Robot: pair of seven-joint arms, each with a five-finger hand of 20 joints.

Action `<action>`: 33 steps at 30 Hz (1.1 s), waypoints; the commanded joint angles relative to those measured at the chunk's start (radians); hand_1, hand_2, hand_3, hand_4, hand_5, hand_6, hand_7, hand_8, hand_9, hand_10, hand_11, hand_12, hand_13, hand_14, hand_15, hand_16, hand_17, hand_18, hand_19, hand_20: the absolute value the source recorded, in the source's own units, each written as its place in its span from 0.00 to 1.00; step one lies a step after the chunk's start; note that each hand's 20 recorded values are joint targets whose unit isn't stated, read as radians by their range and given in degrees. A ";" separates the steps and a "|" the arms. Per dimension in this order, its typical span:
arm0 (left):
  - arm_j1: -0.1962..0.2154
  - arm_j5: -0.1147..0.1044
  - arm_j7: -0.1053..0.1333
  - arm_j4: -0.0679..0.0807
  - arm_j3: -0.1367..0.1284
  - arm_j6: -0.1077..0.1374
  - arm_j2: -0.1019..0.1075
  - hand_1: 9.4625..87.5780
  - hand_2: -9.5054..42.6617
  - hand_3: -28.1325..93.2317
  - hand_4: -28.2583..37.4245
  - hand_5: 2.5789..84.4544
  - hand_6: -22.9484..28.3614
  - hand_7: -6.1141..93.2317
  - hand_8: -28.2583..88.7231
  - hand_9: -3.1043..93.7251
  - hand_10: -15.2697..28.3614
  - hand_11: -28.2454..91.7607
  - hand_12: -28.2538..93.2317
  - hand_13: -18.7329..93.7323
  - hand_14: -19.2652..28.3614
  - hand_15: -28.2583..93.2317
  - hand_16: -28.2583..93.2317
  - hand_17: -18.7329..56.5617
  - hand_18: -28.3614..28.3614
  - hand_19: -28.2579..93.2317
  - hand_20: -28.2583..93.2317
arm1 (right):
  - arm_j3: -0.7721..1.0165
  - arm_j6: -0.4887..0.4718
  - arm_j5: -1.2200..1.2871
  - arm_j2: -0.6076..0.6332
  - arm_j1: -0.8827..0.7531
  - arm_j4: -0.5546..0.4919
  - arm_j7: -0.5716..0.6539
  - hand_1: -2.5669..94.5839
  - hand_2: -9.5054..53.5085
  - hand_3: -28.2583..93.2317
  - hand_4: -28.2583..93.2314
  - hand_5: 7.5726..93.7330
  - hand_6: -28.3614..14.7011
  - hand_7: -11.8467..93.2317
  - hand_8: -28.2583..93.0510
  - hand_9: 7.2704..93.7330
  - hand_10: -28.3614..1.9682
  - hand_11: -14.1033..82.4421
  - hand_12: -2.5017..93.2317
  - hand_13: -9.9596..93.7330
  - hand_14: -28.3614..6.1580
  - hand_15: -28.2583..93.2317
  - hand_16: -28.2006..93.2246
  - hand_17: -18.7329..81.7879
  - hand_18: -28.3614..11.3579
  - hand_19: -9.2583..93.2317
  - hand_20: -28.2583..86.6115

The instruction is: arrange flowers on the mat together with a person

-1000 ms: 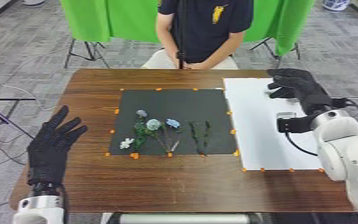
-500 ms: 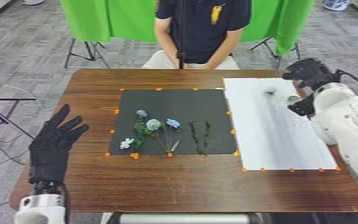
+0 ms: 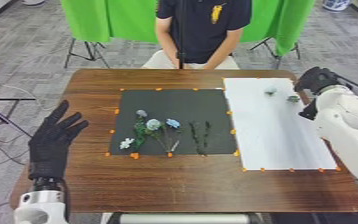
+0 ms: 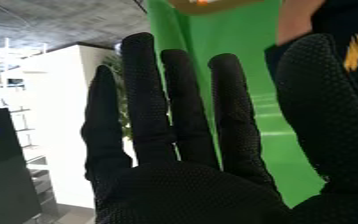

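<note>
Flowers [image 3: 153,124] lie on the dark mat [image 3: 171,102], right of and well apart from the spread, straight fingers of the left hand [image 3: 51,147]. Farther off, two small blooms [image 3: 294,99] lie on the white sheet [image 3: 278,132] near the right hand [image 3: 316,80], its fingers straight and apart.

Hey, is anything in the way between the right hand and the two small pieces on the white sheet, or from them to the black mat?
Nothing visible is. The right hand is near the darker piece and the pale piece, and just flat white sheet lies between them and the black mat.
</note>
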 commanded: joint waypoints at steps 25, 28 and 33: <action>-0.031 0.013 -0.041 0.015 0.002 -0.029 -0.007 0.06 0.35 0.85 0.00 0.39 0.53 0.19 0.16 0.42 0.75 0.42 0.31 0.41 0.95 0.61 0.18 0.13 0.91 0.62 0.37 | -0.127 0.054 -0.228 -0.067 -0.026 0.107 0.011 0.65 0.00 0.73 0.00 0.84 0.81 0.33 0.21 0.93 0.76 0.29 0.41 0.81 0.76 0.59 0.50 0.44 0.30 0.82 0.50; -0.027 0.009 -0.039 0.013 0.001 -0.024 -0.011 0.06 0.34 0.85 0.00 0.39 0.53 0.19 0.16 0.41 0.75 0.42 0.31 0.41 0.95 0.61 0.18 0.13 0.91 0.62 0.37 | -0.132 0.099 -0.209 -0.063 -0.019 0.093 0.010 0.66 0.00 0.73 0.00 0.86 0.80 0.32 0.21 0.94 0.78 0.30 0.42 0.82 0.77 0.60 0.49 0.45 0.32 0.83 0.51; -0.022 0.009 -0.038 0.009 -0.005 -0.020 -0.010 0.06 0.34 0.85 0.00 0.39 0.53 0.19 0.16 0.42 0.75 0.42 0.31 0.41 0.95 0.61 0.18 0.13 0.91 0.62 0.37 | -0.132 0.168 -0.192 -0.028 -0.011 0.003 -0.013 0.66 0.00 0.74 0.00 0.87 0.79 0.32 0.22 0.95 0.77 0.30 0.42 0.83 0.77 0.60 0.49 0.46 0.33 0.84 0.52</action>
